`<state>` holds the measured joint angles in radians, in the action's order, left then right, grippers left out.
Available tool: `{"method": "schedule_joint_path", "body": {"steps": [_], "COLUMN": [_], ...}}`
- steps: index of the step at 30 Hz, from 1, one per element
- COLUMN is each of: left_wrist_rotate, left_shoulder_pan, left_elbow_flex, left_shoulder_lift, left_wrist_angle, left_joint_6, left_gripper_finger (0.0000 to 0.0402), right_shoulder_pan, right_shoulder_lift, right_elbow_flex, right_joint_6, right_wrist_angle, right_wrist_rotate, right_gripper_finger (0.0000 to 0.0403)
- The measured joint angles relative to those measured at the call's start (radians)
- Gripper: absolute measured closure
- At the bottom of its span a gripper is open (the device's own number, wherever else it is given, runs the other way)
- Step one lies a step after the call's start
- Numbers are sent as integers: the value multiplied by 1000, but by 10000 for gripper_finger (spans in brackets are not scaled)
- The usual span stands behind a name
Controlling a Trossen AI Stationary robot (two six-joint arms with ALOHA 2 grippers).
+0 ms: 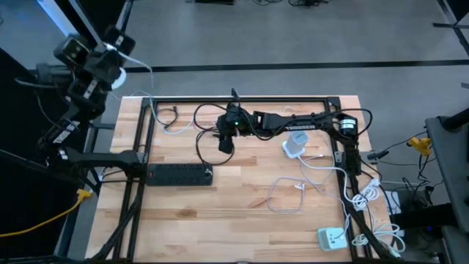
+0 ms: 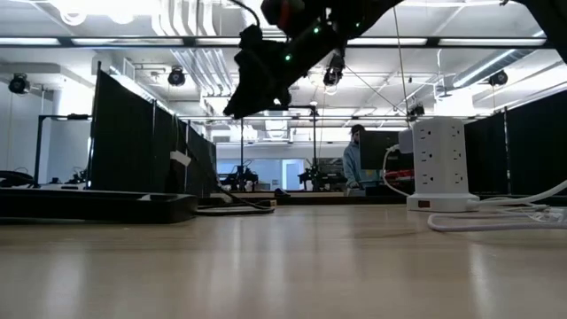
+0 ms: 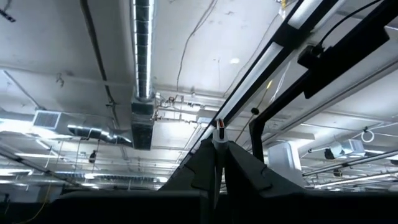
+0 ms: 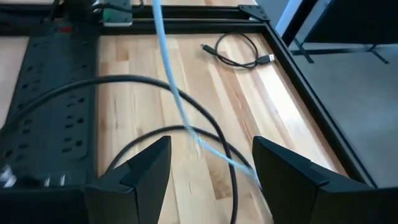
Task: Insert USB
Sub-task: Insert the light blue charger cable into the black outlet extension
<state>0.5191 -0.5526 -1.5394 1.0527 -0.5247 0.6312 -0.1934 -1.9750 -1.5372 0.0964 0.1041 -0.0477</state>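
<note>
USB cable (image 4: pixel 239 53) lies loose on the counter (image 1: pixel 242 220) near the far-left corner of the frame, a short black lead curled in a loop with a plug at each end. Going left to right: the left claw (image 3: pixel 217 152) is parked way up off the counter's left edge, fingers closed on the pale blue cord's plug, aimed at the ceiling. The black power strip (image 1: pixel 179 174) sits on the left side. The right claw (image 1: pixel 226 141) hovers mid-counter, fingers apart, gripping nothing. Best bet is probably to come down near one plug, not mid-loop, and steer clear of the thicker black cable (image 4: pixel 186 134) and pale blue cord (image 4: pixel 171 74) underneath.
</note>
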Motion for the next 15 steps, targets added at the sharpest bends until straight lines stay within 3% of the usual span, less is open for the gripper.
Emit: {"method": "schedule_joint_path", "body": {"steps": [9,15], "left_wrist_rotate": [18,50], "left_shoulder_pan": [0,8], "left_elbow_flex": [-339,-436], "left_shoulder_lift": [192,262], "left_wrist_angle": [6,21], "left_joint_6": [77,122], "left_gripper_finger": [389,389], "right_shoulder_pan": [-3,-27], "right_shoulder_lift": [-39,-63], "right_elbow_flex": [0,0], "right_joint_6": [208,219], "right_wrist_angle": [55,239], "right_wrist_rotate": [5,24], "right_gripper_finger": [185,185]}}
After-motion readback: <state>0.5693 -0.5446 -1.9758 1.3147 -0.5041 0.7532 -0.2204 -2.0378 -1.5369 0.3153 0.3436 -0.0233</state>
